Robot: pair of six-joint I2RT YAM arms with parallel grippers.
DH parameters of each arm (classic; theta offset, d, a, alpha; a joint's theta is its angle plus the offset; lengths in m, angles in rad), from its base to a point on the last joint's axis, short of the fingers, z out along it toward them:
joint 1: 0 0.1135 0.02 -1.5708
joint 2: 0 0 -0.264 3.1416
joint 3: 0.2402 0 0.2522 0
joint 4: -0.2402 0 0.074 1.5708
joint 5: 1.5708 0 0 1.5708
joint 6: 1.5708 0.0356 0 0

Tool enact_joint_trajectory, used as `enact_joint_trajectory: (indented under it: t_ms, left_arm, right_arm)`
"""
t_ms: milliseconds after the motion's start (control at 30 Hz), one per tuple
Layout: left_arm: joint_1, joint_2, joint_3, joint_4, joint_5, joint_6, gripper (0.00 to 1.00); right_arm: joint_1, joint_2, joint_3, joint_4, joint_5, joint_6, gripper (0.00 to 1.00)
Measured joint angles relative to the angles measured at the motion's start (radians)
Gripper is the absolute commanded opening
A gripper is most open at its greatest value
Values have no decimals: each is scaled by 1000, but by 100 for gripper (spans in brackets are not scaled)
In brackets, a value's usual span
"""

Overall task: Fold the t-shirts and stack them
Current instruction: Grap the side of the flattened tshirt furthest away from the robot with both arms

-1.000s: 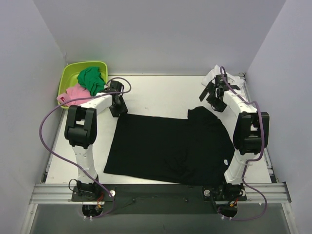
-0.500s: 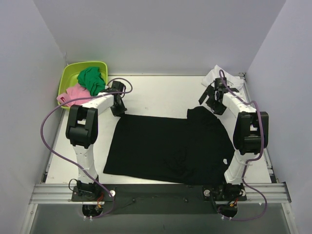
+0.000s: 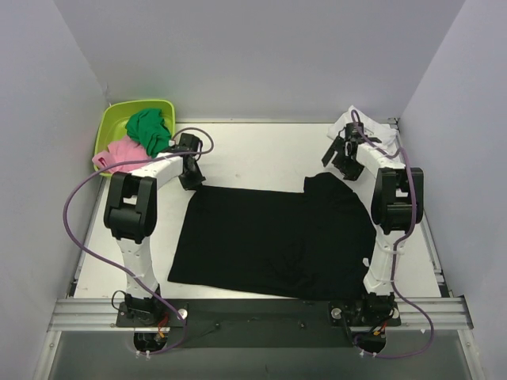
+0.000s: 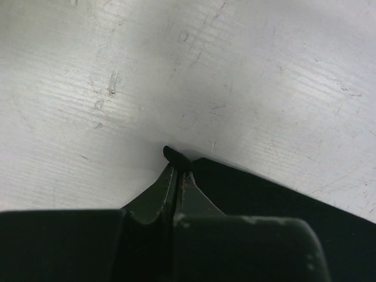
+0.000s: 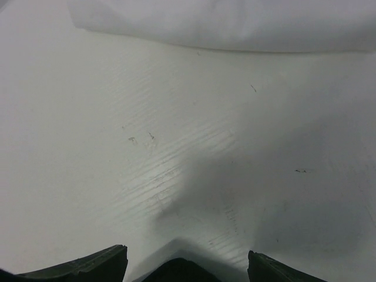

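Note:
The large black t-shirt (image 3: 277, 237) lies spread flat on the table, its right part folded over. My left gripper (image 3: 192, 176) is shut on the shirt's far left corner; the left wrist view shows the pinched black cloth tip (image 4: 175, 156) between closed fingers. My right gripper (image 3: 342, 158) is open and empty over bare table, just beyond the shirt's far right corner (image 5: 179, 267). The white t-shirt (image 3: 366, 131) lies crumpled at the far right and shows along the top of the right wrist view (image 5: 235, 23).
A lime-green tub (image 3: 119, 125) at the far left corner holds green cloth (image 3: 149, 129) and pink cloth (image 3: 117, 152). White walls enclose the table on three sides. A metal rail (image 3: 261, 313) runs along the near edge.
My right gripper has come down just beyond the black shirt's far right corner. My left gripper has closed, now pinching the corner.

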Motion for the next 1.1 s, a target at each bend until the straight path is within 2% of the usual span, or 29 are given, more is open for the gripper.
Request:
enact_joint_trajectory:
  t_ms: [233, 567, 700, 867, 967, 1000, 1067, 1100]
  left_arm:
    - [23, -28, -46, 31, 34, -20, 0]
    - [32, -28, -46, 31, 51, -25, 0]
    - [35, -28, -47, 32, 58, -26, 0]
    - [35, -28, -49, 35, 60, -27, 0]
    - [36, -29, -50, 37, 61, -29, 0]
    - [36, -29, -52, 37, 61, -29, 0]
    - [36, -30, -53, 39, 61, -29, 0]
    - [37, -30, -53, 40, 61, -29, 0]
  right_arm:
    - [-5, 49, 10, -5, 0, -4, 67]
    - [-5, 40, -13, 12, -8, -10, 60]
    - [-6, 18, -50, 32, -38, -10, 52]
    - [0, 8, -69, 32, -80, -10, 39]
    - [11, 8, -75, 32, -99, -8, 24]
    - [16, 8, -78, 32, -105, -5, 14]
    - [25, 8, -84, 31, -112, -2, 0]
    - [30, 8, -87, 31, -116, 1, 0]
